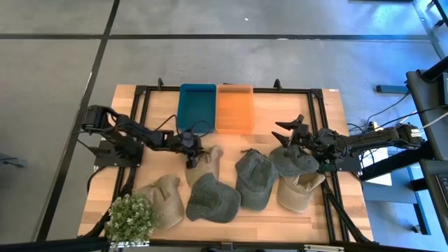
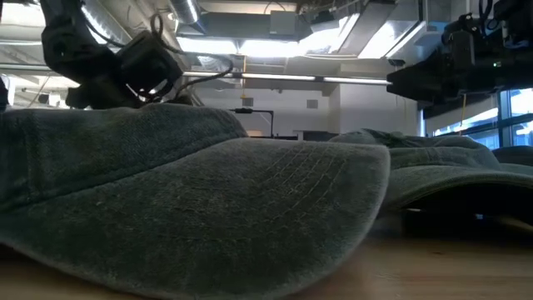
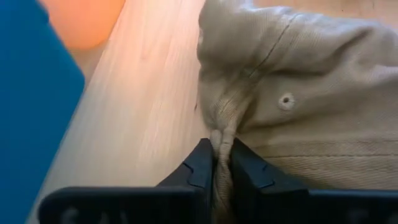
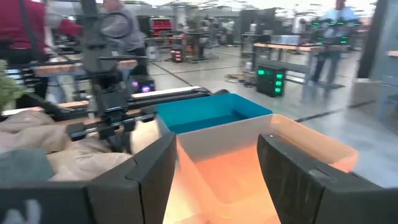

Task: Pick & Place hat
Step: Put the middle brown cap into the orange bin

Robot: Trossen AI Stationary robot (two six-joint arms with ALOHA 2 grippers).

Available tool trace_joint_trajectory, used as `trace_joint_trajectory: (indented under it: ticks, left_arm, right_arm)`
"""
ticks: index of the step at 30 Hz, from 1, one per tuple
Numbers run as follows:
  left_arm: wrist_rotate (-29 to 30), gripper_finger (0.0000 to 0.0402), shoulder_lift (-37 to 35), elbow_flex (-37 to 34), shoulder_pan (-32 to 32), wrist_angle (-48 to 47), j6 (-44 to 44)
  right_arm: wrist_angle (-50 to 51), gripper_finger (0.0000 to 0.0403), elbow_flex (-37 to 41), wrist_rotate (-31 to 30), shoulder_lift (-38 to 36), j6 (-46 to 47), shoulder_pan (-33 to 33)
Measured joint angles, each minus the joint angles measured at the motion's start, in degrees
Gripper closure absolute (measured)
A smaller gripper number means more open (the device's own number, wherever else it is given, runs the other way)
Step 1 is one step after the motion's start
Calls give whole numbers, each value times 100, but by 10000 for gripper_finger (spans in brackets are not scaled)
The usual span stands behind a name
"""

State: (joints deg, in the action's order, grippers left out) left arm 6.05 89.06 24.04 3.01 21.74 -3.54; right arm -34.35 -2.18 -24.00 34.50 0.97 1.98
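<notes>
A tan hat lies mid-table, just near of the blue bin. My left gripper is shut on its far left part. It also shows in the left wrist view with the tan hat. My right gripper is open and empty, above the far edge of a green hat, facing the orange bin. In the right wrist view its fingers stand wide apart. My left gripper pinches a bunched fold of the tan hat's crown between its two fingers, at a seam near a small eyelet. The fingers come from the table's left, slanting down. The rest of the hat spreads away from the fingers toward the table's near side.
Two more green hats and two tan hats lie along the near half of the table. A potted plant stands at the near left corner. The blue and orange bins sit side by side at the far edge.
</notes>
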Motion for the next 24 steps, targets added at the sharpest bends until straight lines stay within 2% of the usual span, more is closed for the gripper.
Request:
trace_joint_trajectory:
  ticks: [5, 9, 12, 18, 24]
  left_arm:
    - [55, 376, -1, 332, 2, -67, 184]
    - [60, 371, -1, 836, 2, -594, 254]
    - [63, 375, -3, 1286, 11, -1084, 335]
    - [212, 375, -9, 2135, 11, -1600, 835]
    - [327, 375, -10, 2514, 8, -1642, 1144]
  right_arm:
    - [53, 177, -438, 432, 203, -412, 2]
    - [872, 177, -1291, 432, 734, -730, 0]
    - [1396, 177, -1944, 579, 1356, -748, 0]
    - [1318, 177, -2834, 1366, 2904, -732, 2]
    - [1179, 177, -3705, 1686, 4524, -731, 2]
